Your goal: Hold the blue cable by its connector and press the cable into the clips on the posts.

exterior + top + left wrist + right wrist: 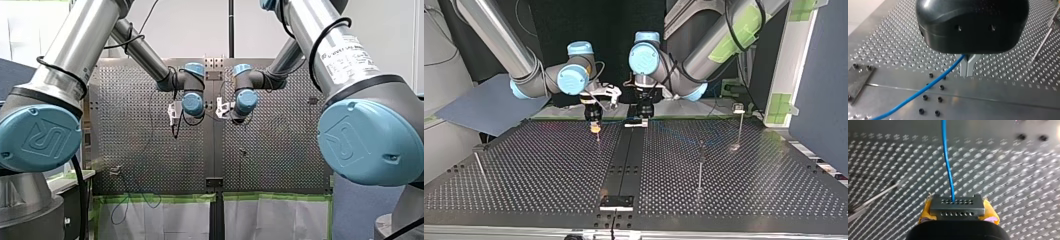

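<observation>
Perforated metal table (893,42) under my left gripper (966,75), cluster of black screw heads (940,99) on a smooth strip (998,92) close beside it, small bolted plate (858,77) well off to one side, green tape (165,198) at the table's edge, well apart.

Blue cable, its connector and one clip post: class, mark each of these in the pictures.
connector (957,207): right wrist view, middle of its metal face.
blue cable (947,165): right wrist view, strand just ahead of the connector.
post (700,167): top view, midway up its thin shaft.
</observation>
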Available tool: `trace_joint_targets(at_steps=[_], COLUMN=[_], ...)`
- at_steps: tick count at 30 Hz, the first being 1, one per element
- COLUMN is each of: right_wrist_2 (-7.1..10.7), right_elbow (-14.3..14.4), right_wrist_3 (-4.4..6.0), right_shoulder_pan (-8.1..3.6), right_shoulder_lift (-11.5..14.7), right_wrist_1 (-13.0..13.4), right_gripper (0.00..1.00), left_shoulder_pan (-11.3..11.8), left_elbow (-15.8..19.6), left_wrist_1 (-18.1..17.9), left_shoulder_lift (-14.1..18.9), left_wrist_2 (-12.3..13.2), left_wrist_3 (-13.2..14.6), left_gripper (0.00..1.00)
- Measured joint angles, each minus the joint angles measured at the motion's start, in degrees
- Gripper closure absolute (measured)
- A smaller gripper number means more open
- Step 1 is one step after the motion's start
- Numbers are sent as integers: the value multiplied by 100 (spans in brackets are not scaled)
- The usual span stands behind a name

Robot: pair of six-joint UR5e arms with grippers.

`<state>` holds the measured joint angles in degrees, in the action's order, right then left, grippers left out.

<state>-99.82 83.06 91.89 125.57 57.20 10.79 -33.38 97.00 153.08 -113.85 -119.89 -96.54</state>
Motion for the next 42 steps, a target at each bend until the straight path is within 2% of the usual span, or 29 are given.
trace_joint_targets(at_steps=[4, 9, 20, 24, 27, 31, 34, 42], right_wrist_2=[-14, -18, -18, 22, 127, 351, 514, 865], right_elbow=[217, 449, 1053, 1250, 1419, 1665, 1831, 2275], right_wrist_3=[15, 111, 127, 183, 233, 289, 292, 192], right_shoulder_pan=[-73, -172, -258, -349, -491, -730, -866, -927], right_shoulder_lift=[0, 0, 4, 6, 4, 4, 6, 0], right_wrist_1=[151, 371, 973, 1171, 1340, 1587, 1753, 2202], right_gripper=[100, 100, 100, 100, 100, 100, 100, 100], left_shoulder_pan=[-117, -241, -475, -547, -601, -671, -711, -767], left_elbow=[0, 2, 1, 1, 1, 2, 2, 1], left_wrist_1=[-110, -240, -702, -872, -1024, -1118, -1134, -1384], left_shoulder_lift=[-39, -201, -791, -974, -1022, -1047, -1053, -1319], left_wrist_2=[-33, -78, -156, -166, -175, -201, -242, -199], left_wrist_3=[-28, -56, -187, -267, -295, -302, -298, -316], left_gripper=[100, 100, 100, 100, 100, 100, 100, 100])
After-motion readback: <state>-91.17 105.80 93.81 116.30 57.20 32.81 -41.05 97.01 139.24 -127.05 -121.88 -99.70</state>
